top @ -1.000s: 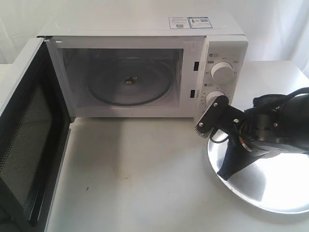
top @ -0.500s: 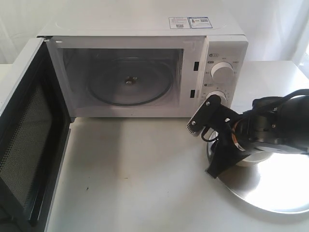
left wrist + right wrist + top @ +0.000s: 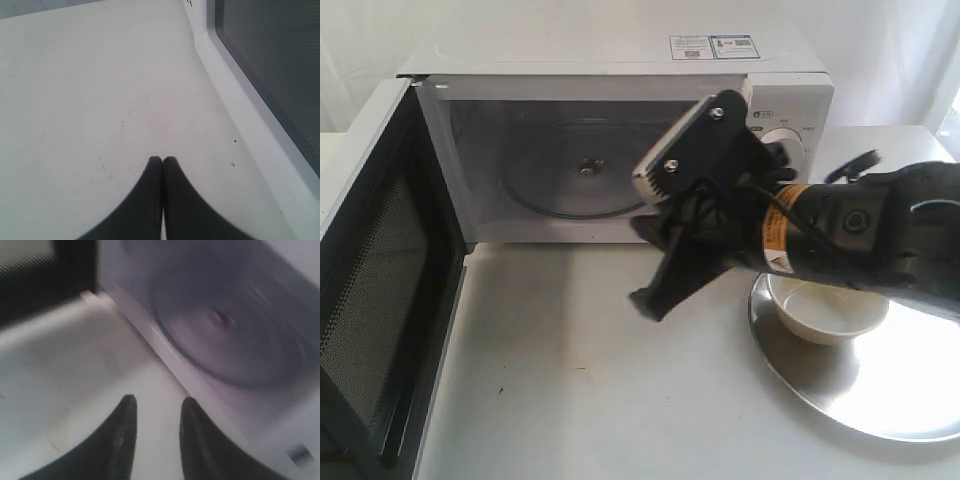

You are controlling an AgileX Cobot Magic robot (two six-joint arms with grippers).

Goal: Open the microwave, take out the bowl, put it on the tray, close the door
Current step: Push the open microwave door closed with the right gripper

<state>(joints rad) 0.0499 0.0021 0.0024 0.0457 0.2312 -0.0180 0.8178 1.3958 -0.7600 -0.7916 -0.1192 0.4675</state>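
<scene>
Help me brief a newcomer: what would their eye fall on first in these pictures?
The big black arm with its open right end effector hangs in front of the microwave, whose door stands wide open on the left. Partly hidden by the arm, the small cream bowl sits on the shiny tray at the right, and the microwave holds only its glass plate.

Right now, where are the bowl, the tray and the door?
bowl (image 3: 830, 310): exterior view, on its inside floor.
tray (image 3: 880, 395): exterior view, on bare metal beside the bowl.
door (image 3: 375, 300): exterior view, on the dark mesh inside face.
</scene>
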